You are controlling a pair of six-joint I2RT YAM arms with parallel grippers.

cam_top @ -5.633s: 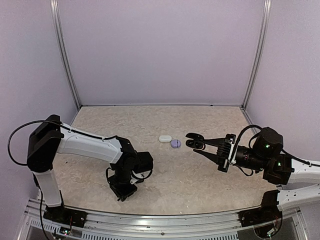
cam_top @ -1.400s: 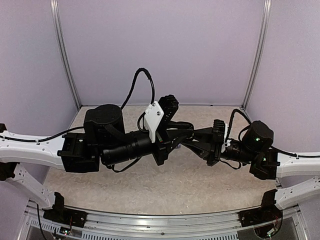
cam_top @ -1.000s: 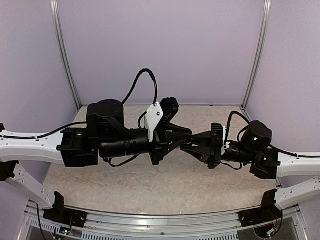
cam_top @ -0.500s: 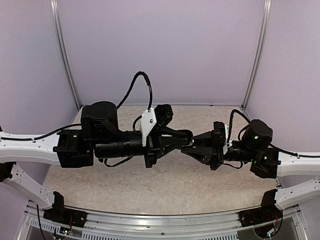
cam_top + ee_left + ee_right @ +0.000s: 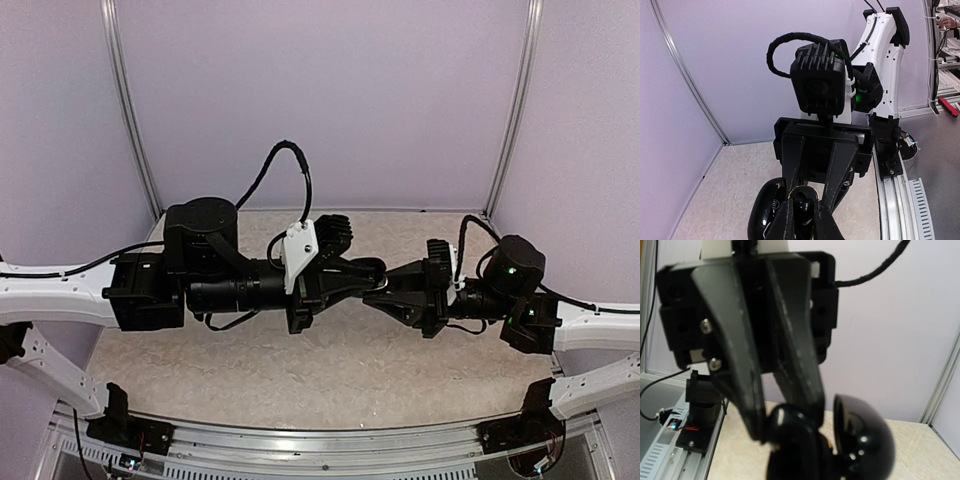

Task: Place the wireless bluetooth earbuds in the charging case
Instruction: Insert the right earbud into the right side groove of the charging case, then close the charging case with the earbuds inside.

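Both arms are raised and meet fingertip to fingertip above the table's middle. My right gripper (image 5: 385, 290) is shut on a glossy black charging case (image 5: 762, 210) with its lid swung open. The case body (image 5: 792, 445) and lid (image 5: 862, 440) also fill the right wrist view. My left gripper (image 5: 805, 222) is shut on a small glossy black earbud (image 5: 805, 212), held at the case's gold-rimmed opening. In the top view the left gripper (image 5: 372, 272) touches the case. The other earbuds are out of view.
The speckled beige table (image 5: 340, 370) lies well below both grippers. Lilac walls with metal corner posts (image 5: 130, 110) close in the back and sides. A metal rail (image 5: 320, 440) runs along the near edge. The arms hide the table's middle.
The left arm has risen from the table to meet the right gripper. In the last second both grippers stayed together, and the left fingertips now sit at the case opening.
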